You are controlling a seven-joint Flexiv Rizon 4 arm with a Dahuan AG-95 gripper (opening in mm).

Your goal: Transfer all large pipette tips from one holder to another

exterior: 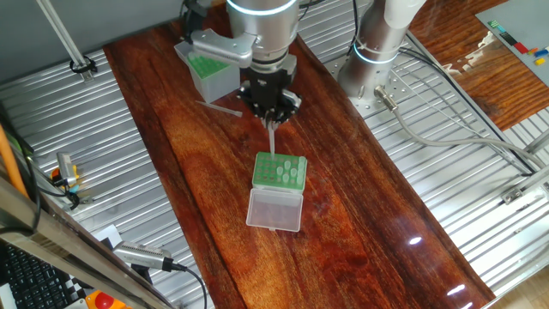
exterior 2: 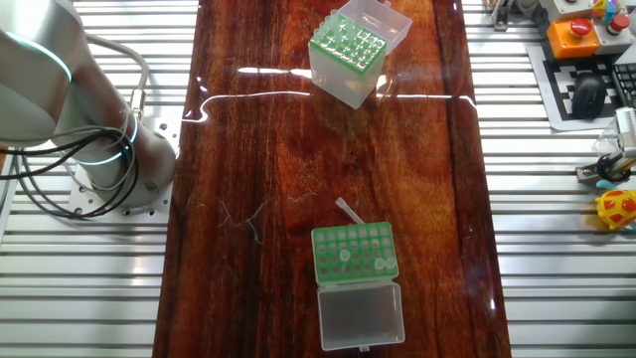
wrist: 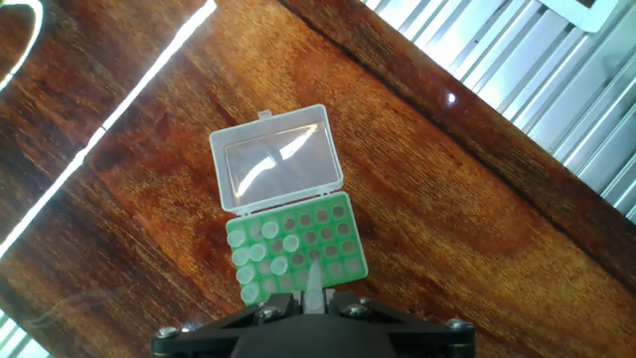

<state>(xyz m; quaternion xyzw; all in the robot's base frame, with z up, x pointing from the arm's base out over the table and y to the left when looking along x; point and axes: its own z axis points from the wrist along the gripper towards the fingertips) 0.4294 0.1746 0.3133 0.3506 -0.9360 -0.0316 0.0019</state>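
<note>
My gripper [exterior: 271, 110] hangs over the table between the two holders, shut on one large pipette tip [exterior: 272, 137] that points down towards the low green rack [exterior: 280, 172]. In the hand view the held tip [wrist: 314, 286] stands between the gripper [wrist: 314, 300] fingers, just above the rack [wrist: 333, 261], where several tips [wrist: 260, 261] fill the left holes. The rack's clear lid [wrist: 278, 164] lies open. The taller translucent box [exterior: 211, 74] with a green top stands behind the gripper. The gripper does not show in the other fixed view, where a tip [exterior 2: 348, 211] lies by the rack [exterior 2: 355, 254].
A loose tip [exterior: 220, 110] lies on the wood near the tall box. The arm's base [exterior: 377, 51] stands at the table's right side with cables. Ribbed metal panels [exterior: 77, 129] flank the wooden strip. Coloured toys and a controller [exterior 2: 596, 60] sit off to one side.
</note>
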